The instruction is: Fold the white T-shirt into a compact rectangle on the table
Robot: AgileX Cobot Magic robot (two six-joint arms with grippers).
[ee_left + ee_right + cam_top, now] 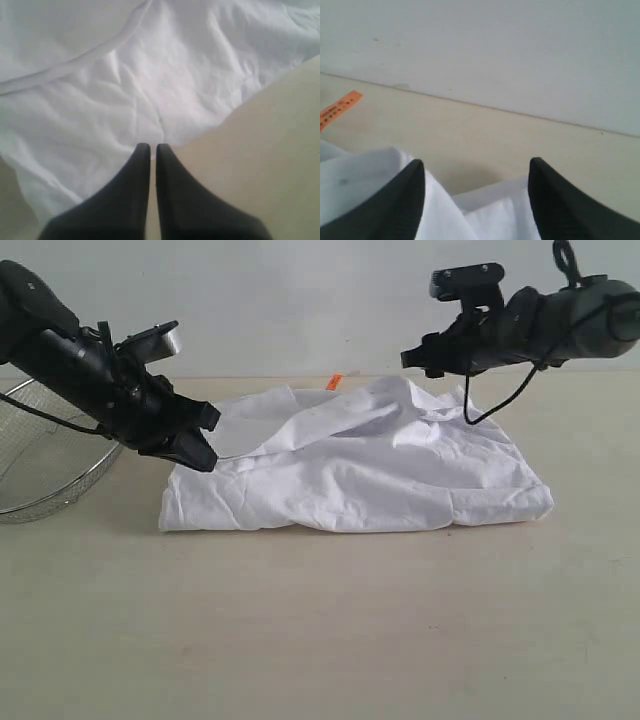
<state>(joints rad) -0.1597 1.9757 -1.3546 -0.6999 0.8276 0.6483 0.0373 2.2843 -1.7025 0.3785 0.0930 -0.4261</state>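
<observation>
- Rumpled white cotton T-shirt point(370, 475), heaped on pale beige desk point(320, 640), nearer far edge.
- Closed together at cloth's edge, left black pincer point(150, 147); hold unclear, risks slipping off.
- Spread apart above far hump, right black pincer point(476, 165); risks a sagging, crooked fold.

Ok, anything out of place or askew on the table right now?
Only the white T-shirt: it lies rumpled rather than flat, its far side standing up in a bunched ridge just below the open right gripper. An orange tag pokes out at its far edge. No damage or spill shows.
</observation>
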